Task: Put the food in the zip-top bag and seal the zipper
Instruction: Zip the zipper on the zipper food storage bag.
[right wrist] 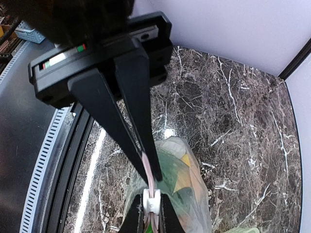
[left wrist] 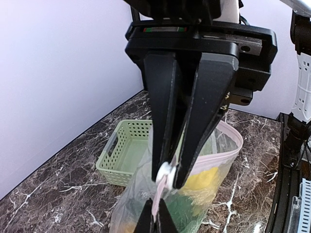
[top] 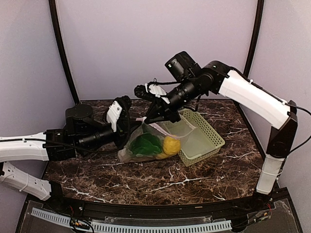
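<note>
Dark marble counter [top: 160, 182] with white veins, lilac walls [top: 146, 43] behind. At the counter's middle sits the zip-top bag [top: 131, 151], mouth lifted toward the far edge, green and yellow food [top: 146, 144] inside, just beside the green basket [top: 206, 141]. The left gripper [left wrist: 155, 213] pinches the pink zipper [left wrist: 214, 158]; the right gripper [right wrist: 151, 206] is clamped on its white slider [left wrist: 165, 171].

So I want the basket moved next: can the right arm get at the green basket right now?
Probably not yet: its fingers are shut on the pink zipper and must let go first. The green basket itself sits close.
</note>
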Robot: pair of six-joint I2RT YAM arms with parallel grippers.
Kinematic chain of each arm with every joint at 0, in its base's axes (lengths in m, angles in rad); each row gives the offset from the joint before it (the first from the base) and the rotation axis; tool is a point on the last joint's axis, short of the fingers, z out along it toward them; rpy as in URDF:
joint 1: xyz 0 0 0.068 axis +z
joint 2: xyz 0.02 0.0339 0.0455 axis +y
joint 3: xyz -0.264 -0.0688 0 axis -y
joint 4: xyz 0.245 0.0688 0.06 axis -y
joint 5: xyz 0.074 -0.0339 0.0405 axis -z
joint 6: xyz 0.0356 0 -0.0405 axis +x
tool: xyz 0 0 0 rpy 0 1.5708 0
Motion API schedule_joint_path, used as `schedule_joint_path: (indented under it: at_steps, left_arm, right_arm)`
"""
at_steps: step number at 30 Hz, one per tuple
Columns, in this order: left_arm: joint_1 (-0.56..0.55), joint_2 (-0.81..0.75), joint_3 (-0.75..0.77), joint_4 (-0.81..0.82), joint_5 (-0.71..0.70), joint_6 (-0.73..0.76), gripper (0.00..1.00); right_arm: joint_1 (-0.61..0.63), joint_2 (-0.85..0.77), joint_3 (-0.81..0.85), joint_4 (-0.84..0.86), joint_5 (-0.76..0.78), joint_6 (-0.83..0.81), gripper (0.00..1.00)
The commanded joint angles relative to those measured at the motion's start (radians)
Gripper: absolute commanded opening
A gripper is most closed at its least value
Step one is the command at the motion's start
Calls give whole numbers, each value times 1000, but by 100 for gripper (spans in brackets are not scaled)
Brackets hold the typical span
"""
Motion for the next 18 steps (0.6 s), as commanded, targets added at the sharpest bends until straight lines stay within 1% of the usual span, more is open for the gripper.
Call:
schedule_joint_path:
  at_steps: [1, 10, 18]
  left_arm:
    - [55, -95, -63, 41, -77, -28, 1]
    - [115, -164, -134, 46, -103, -46, 1]
    - [163, -193, -178, 46, -97, -55, 1]
  right_arm:
    - [-77, 6, 21, -94, 18, 21, 7]
    - [-144, -35, -15, -127, 9, 19, 8]
    - [-221, -104, -151, -132, 6, 15, 7]
